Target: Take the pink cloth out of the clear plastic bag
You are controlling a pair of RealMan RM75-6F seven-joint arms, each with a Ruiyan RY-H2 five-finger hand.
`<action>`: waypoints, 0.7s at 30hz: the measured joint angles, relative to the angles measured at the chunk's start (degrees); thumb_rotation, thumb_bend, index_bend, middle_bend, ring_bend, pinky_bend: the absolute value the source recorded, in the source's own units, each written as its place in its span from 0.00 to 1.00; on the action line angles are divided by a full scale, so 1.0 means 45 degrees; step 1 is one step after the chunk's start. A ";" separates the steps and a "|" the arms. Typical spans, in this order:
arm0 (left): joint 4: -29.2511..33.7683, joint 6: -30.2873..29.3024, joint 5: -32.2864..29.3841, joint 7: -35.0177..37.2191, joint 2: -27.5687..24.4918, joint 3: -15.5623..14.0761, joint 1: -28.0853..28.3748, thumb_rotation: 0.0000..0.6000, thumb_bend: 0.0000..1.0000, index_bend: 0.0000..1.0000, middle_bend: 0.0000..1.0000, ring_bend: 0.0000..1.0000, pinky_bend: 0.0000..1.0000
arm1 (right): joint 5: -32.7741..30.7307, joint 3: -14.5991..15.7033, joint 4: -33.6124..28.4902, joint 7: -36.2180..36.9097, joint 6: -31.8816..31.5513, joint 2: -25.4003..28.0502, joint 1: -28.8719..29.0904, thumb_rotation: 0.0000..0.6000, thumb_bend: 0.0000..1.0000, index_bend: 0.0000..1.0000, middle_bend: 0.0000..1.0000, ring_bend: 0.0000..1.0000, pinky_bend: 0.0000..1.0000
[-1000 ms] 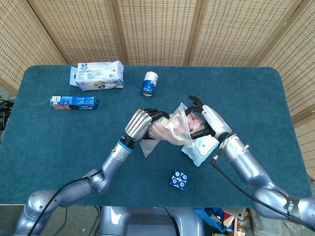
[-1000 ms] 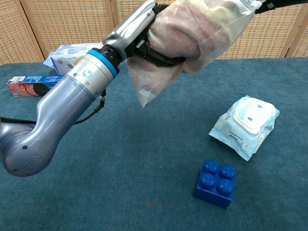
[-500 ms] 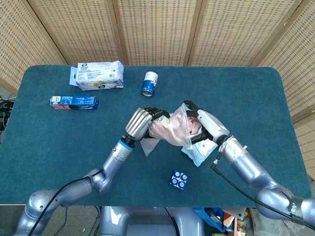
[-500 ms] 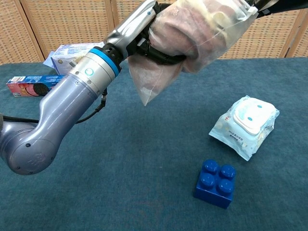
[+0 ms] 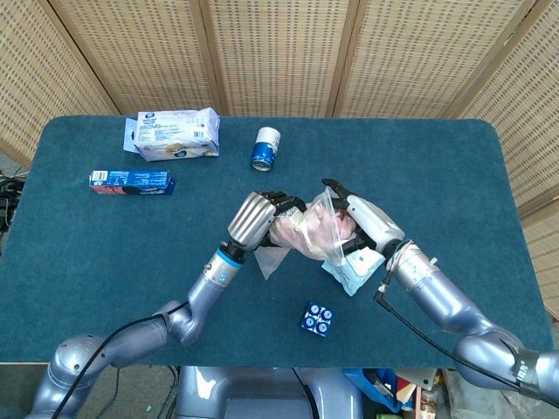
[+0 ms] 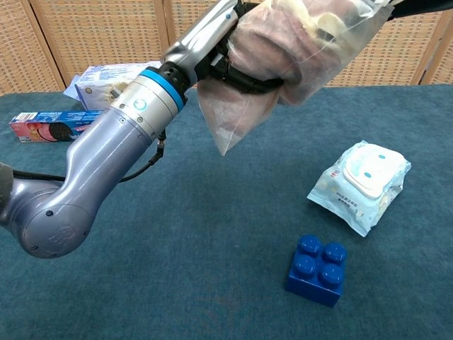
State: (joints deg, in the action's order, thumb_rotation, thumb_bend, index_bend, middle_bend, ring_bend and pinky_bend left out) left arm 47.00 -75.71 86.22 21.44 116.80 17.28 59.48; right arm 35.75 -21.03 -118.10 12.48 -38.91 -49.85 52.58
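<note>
Above the table [image 5: 87, 262], my left hand [image 5: 253, 220] grips one clear plastic bag [image 5: 306, 234] holding one pink cloth [image 6: 283, 35]; my right hand [image 5: 362, 218] reaches into its mouth, grip unclear.

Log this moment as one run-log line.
left robot hand: grips clear plastic bag, lifted | right robot hand: at bag mouth | pink cloth: inside bag | step: extraction not done

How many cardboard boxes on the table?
2. A white-and-blue cardboard box at the far left edge, and a flat blue snack box nearer, left of it. Arms could hide others.
</note>
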 measured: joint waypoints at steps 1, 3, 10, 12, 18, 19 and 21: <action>0.0015 0.0018 -0.0019 -0.0010 0.0009 0.0014 0.0012 1.00 0.30 0.63 0.63 0.56 0.66 | 0.0020 0.0003 -0.0007 -0.0007 -0.0041 -0.0016 -0.0004 1.00 0.00 0.00 0.00 0.00 0.00; 0.0028 0.0024 -0.0041 -0.0033 0.0026 0.0035 0.0026 1.00 0.30 0.63 0.63 0.56 0.66 | 0.0057 0.0026 -0.0008 -0.0045 -0.0127 -0.0082 0.0001 1.00 0.00 0.00 0.00 0.00 0.00; 0.0224 0.0003 -0.0163 -0.0053 0.0103 0.0210 0.0099 1.00 0.30 0.63 0.63 0.56 0.66 | 0.0036 0.0197 0.0031 -0.0550 -0.0623 -0.0387 0.0186 1.00 0.00 0.04 0.00 0.00 0.00; 0.0322 0.0017 -0.0224 -0.0079 0.0112 0.0277 0.0119 1.00 0.30 0.64 0.63 0.56 0.66 | -0.0029 0.0277 0.0029 -0.0840 -0.0942 -0.0541 0.0285 1.00 0.00 0.06 0.00 0.00 0.00; 0.0533 0.0059 -0.0296 -0.0234 0.0094 0.0359 0.0166 1.00 0.30 0.64 0.63 0.56 0.66 | -0.0439 0.0459 -0.0067 -0.1450 -0.1433 -0.0856 0.0581 1.00 0.00 0.10 0.00 0.00 0.00; 0.0566 0.0077 -0.0311 -0.0277 0.0083 0.0384 0.0186 1.00 0.30 0.64 0.63 0.56 0.66 | -0.0482 0.0475 -0.0084 -0.1505 -0.1451 -0.0879 0.0612 1.00 0.00 0.10 0.00 0.00 0.00; 0.0618 0.0112 -0.0354 -0.0321 0.0067 0.0443 0.0217 1.00 0.30 0.64 0.63 0.56 0.66 | -0.0592 0.0502 -0.0129 -0.1620 -0.1476 -0.0923 0.0684 1.00 0.00 0.11 0.00 0.00 0.00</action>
State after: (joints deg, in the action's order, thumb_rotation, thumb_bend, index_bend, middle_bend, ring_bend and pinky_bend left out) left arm 49.78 -75.21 84.63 19.99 117.10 19.28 60.46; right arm 33.08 -18.77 -118.68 5.19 -45.56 -54.01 55.66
